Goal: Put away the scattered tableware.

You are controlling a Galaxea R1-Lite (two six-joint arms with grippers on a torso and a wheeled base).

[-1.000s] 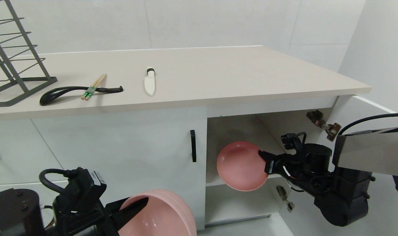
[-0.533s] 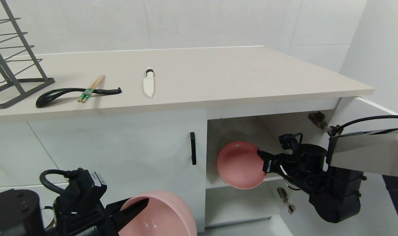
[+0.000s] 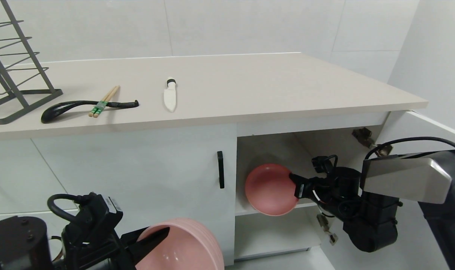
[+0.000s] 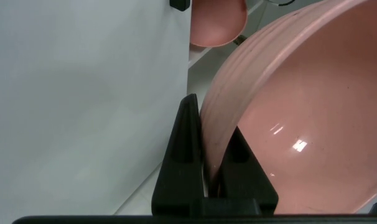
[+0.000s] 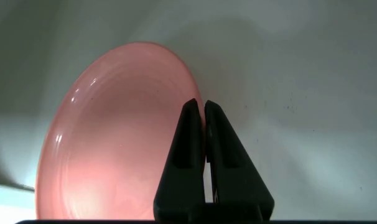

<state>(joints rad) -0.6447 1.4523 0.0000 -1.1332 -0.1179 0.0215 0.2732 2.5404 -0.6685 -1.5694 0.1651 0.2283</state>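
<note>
My right gripper [image 3: 294,179] is shut on the rim of a pink plate [image 3: 269,189], holding it tilted inside the open cabinet [image 3: 272,150] just above the shelf [image 3: 246,208]. The right wrist view has the same plate [image 5: 114,137] clamped between the right gripper [image 5: 204,115] fingers against the cabinet's back wall. Low at the front left, my left gripper [image 3: 163,232] is shut on the rim of a pink bowl [image 3: 186,247]; that bowl [image 4: 300,118] looms large in the left wrist view with the left gripper [image 4: 210,124] pinching its edge. A black ladle [image 3: 81,107], chopsticks [image 3: 103,101] and a white knife [image 3: 170,98] lie on the countertop.
A dark wire rack [image 3: 13,67] stands at the counter's far left. The closed cabinet door with a black handle [image 3: 220,169] is left of the open compartment. The open door's hinges [image 3: 362,135] sit on the right. A lower compartment [image 3: 272,234] lies under the shelf.
My right arm has pushed the pink plate a little deeper and lower into the cabinet. The head camera shifted slightly. The left arm with the bowl has stayed put.
</note>
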